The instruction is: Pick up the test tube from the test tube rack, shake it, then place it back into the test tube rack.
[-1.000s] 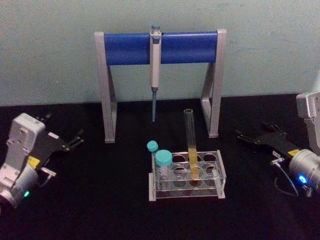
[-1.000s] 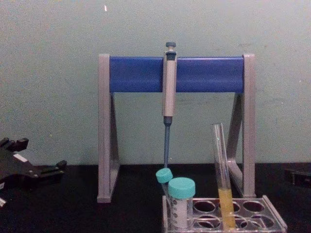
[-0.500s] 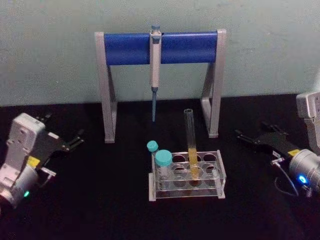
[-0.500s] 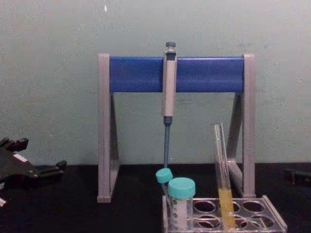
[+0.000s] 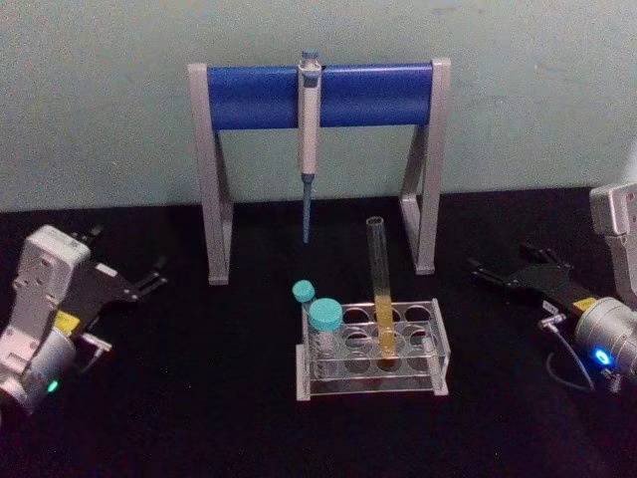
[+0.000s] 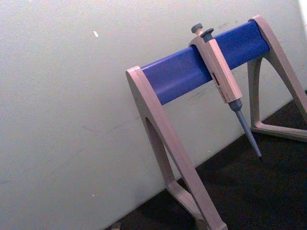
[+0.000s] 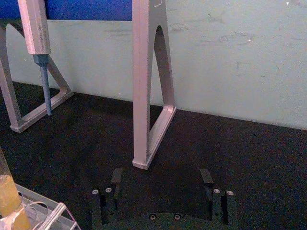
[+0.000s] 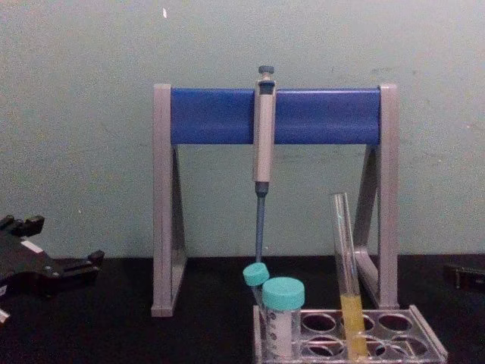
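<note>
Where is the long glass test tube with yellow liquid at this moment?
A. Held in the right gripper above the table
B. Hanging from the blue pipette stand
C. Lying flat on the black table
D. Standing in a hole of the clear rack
D: the test tube stands upright in the test tube rack, beside two teal-capped tubes, with both grippers well off to the sides.

Head cam looks down and fwd over the black surface; chest cam sits low, facing the wall head-on. Both wrist cams look toward the pipette stand, tilted in the left one. All four share that stand.
</note>
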You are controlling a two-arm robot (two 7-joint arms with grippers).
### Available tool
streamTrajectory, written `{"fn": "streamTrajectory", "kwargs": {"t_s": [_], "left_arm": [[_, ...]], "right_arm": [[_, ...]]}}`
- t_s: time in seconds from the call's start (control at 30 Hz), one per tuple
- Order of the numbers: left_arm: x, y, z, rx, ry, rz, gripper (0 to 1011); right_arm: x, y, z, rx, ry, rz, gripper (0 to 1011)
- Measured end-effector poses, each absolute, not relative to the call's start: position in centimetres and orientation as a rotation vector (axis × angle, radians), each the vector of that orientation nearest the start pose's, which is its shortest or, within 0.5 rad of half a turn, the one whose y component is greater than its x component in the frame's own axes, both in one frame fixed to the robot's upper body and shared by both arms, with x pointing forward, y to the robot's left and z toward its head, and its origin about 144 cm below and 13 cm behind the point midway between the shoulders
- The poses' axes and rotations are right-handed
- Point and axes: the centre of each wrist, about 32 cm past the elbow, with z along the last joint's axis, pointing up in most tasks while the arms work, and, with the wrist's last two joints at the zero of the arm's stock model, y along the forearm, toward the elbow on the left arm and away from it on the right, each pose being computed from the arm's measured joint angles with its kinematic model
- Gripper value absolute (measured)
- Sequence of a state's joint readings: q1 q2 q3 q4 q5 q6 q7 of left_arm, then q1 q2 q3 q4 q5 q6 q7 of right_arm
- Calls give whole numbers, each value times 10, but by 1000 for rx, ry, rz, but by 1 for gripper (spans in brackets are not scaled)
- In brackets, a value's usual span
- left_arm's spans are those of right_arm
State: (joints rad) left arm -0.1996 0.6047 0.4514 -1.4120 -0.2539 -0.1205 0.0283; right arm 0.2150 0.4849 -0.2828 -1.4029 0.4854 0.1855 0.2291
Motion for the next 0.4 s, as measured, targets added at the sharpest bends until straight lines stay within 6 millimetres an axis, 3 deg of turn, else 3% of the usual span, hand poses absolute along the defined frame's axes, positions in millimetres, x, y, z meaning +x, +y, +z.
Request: {"fn": "streamTrajectory", "kwargs": {"t_s": [0.4], "left_arm": [[489,310,1140,304,-285,1248,1001]], "right_arm": [[509,-312,1160,-211,170,-1170,1000]]}}
